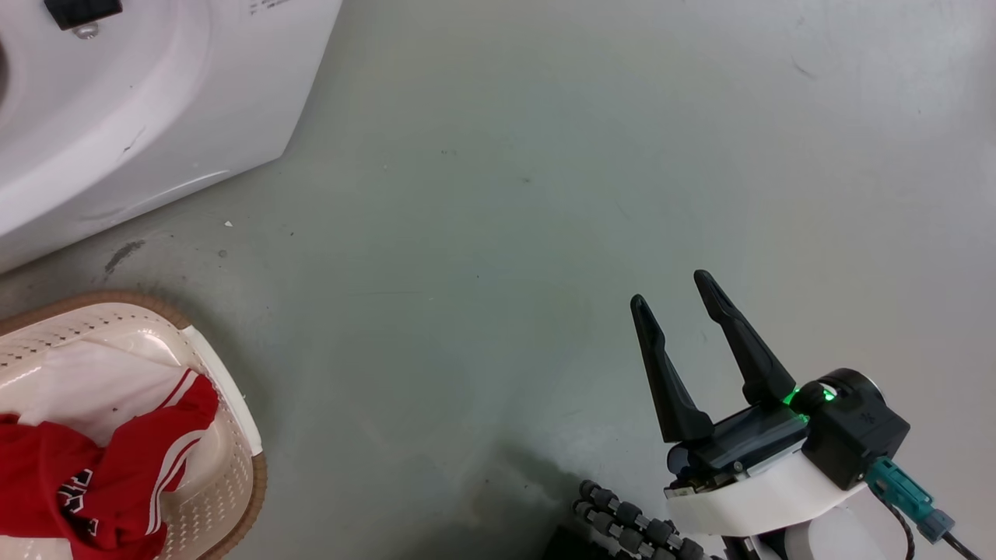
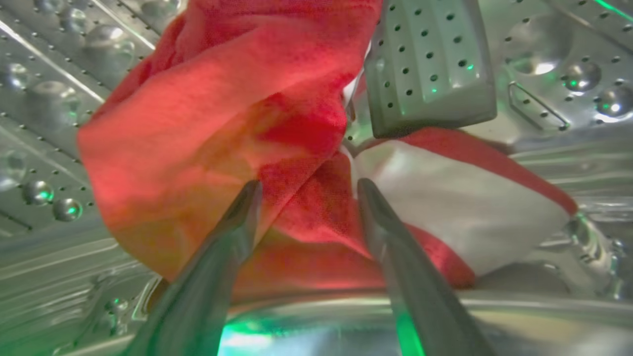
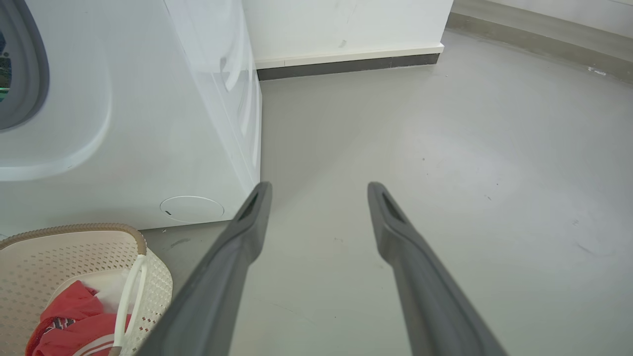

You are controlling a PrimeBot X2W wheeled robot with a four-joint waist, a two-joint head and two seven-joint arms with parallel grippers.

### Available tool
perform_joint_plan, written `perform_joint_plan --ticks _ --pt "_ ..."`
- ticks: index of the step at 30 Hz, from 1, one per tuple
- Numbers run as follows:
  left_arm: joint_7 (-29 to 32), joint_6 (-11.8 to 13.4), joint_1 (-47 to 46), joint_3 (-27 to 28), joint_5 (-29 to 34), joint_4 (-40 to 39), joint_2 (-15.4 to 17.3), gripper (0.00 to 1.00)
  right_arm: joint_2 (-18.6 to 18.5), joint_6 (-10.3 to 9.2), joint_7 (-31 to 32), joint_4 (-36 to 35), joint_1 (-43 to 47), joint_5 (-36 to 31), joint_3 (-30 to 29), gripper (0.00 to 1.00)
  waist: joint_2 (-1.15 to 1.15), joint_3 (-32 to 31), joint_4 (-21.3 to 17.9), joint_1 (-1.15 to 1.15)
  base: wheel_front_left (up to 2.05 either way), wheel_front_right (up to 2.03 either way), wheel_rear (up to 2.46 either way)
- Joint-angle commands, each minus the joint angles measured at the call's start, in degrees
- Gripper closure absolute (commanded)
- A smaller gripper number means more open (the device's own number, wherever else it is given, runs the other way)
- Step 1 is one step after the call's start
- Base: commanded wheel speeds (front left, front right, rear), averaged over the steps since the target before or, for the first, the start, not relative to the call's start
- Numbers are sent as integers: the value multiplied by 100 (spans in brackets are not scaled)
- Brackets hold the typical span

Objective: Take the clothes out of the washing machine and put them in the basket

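— What do the clothes in the washing machine (image 1: 156,117) look like?
— In the left wrist view, a red garment (image 2: 207,123) lies bunched inside the steel drum (image 2: 44,99). It is soft and creased, with a broad white panel (image 2: 445,207) edged in red on its right. A perforated grey paddle (image 2: 430,64) stands just above that panel.
— And the left gripper (image 2: 309,184)?
— Its two fingers are spread apart with their tips against the red folds. Whether they touch the cloth cannot be told. Nothing is pinched between them.
— Anything in the basket (image 1: 233,435)?
— Red fabric with white stripes (image 1: 117,467) lies heaped there over a whitish piece (image 1: 93,381). The basket, cream with a brown rim, sits on the grey floor (image 1: 498,194) just before the machine.
— What is cut off?
— The basket runs off the lower left edge of the head view. The machine shows a corner there, and part of its grey porthole rim (image 3: 29,74) in the right wrist view. The shape of the garment in the drum is hard to make out under its folds.
— The right gripper (image 1: 671,288)?
— Released, with fingers parted, above bare floor and well apart from the basket.
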Motion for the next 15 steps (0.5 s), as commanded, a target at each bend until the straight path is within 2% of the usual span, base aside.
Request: perform_joint_plan --ticks 1,2,3,9,15 --pt "6 8 150 -31 -3 9 25 5 11 -4 -22 -19 -79 30 9 0 0 24 -9 -1 0 0 0" --pt "-12 7 145 -41 -5 -14 47 58 11 -4 -24 -15 -98 41 15 0 0 37 -13 -1 0 0 0" --pt "-70 10 130 -45 -4 -50 77 100 11 -4 -26 -8 -113 52 20 0 0 47 -18 -1 0 0 0" --pt "-594 143 51 -83 54 -147 159 100 11 -4 -26 24 -164 107 45 0 0 73 -41 -1 0 0 0" --pt "-1535 311 -84 -122 137 -230 194 100 11 -4 -28 47 -260 128 73 0 0 66 -64 -1 0 0 0"
